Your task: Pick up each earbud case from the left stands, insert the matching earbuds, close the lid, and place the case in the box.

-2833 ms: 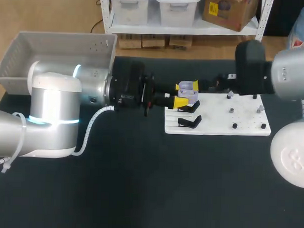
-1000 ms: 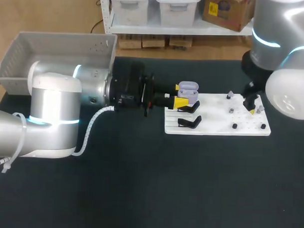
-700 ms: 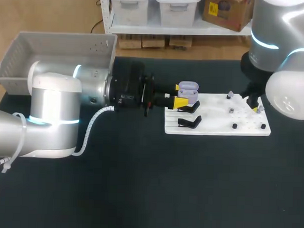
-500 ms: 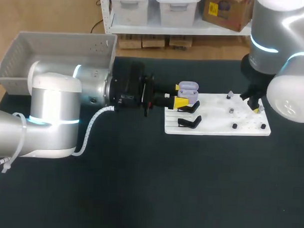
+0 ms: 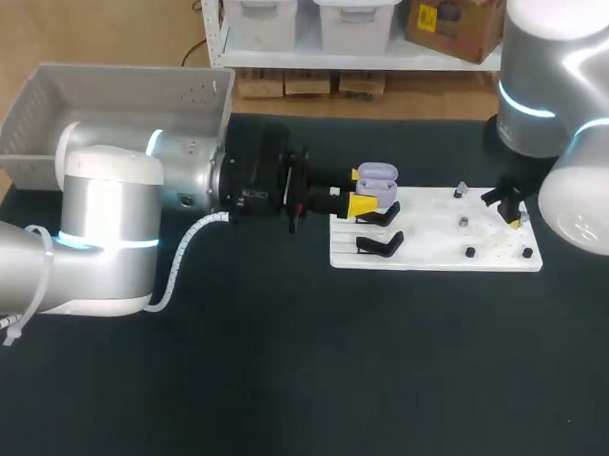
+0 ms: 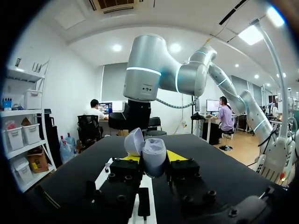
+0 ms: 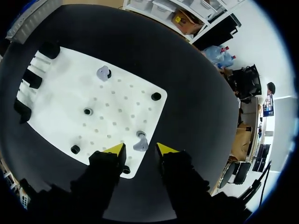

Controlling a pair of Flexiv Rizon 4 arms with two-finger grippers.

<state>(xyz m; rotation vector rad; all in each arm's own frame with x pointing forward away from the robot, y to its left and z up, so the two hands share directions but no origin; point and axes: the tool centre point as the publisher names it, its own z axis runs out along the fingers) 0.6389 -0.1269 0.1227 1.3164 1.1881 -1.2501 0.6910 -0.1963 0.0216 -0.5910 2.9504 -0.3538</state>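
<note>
My left gripper point(image 5: 364, 190) is shut on a lavender earbud case point(image 5: 376, 183), held just over the left end of the white board point(image 5: 434, 248). In the left wrist view the case point(image 6: 153, 157) sits between the yellow fingertips point(image 6: 175, 155) with its lid point(image 6: 134, 141) swung open. My right gripper point(image 5: 507, 205) hangs over the board's right end. In the right wrist view a grey earbud point(image 7: 139, 144) lies on the board between the right gripper's point(image 7: 140, 150) tips, with gaps showing on both sides. A second earbud point(image 7: 103, 72) rests farther along the board.
Three black stands point(image 5: 380, 217) point(image 5: 380, 245) stand on the board's left part. Small black pegs point(image 7: 156, 96) point(image 7: 88, 111) dot its right part. A grey box point(image 5: 49, 104) sits at the table's far left, behind my left arm.
My right arm has swung in from across the table and settled over the board's right end, and its fingers have narrowed around the earbud there. The left arm and case have stayed put.
</note>
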